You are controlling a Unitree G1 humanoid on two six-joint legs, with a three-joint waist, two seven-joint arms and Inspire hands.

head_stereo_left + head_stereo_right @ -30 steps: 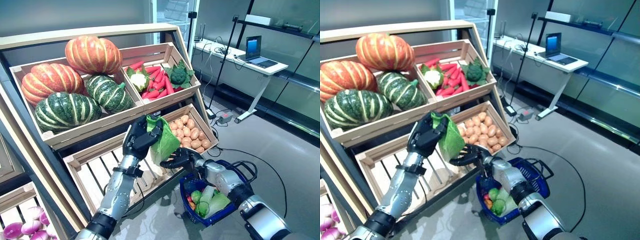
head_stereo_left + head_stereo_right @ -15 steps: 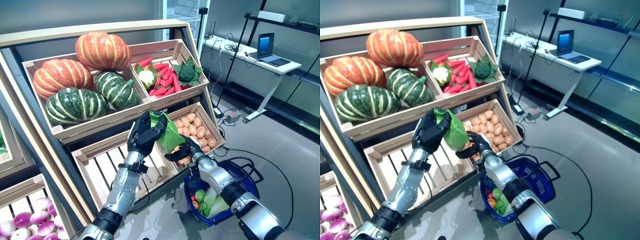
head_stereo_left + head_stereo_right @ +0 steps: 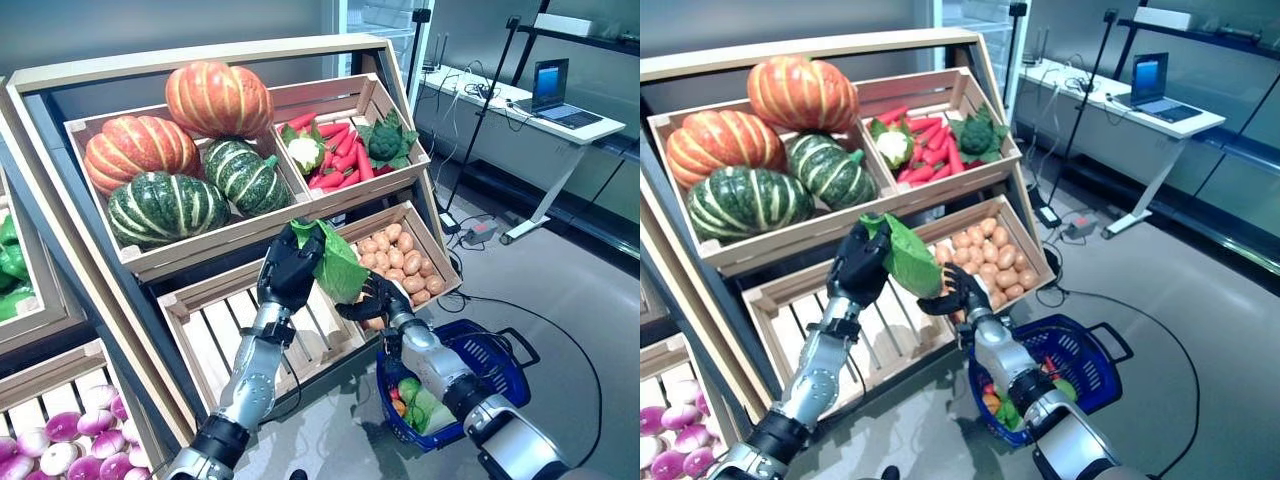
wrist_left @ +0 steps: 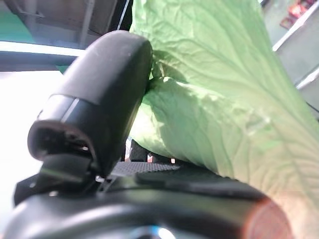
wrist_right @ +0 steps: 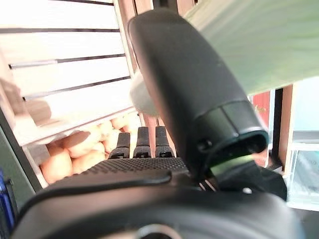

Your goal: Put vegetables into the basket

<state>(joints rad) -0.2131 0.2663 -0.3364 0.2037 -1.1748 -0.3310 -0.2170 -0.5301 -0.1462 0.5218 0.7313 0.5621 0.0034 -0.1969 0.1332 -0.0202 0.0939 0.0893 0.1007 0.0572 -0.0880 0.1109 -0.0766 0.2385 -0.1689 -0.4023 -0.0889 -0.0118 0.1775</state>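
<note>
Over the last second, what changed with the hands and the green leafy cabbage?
The right hand shifted slightly sideways, staying under the green leafy cabbage. The left hand stays shut on the cabbage; the basket still stands below the right arm.

Even, bright indoor light from overhead; soft shadows under the upper crates [image 3: 250,235] of the wooden stand. Grey floor [image 3: 560,290] shows mild sheen, no hard glare. Head views sharp. Wrist views blurred up close; leaf [image 4: 224,94] overexposed, slats [image 5: 65,64] washed white.
</note>
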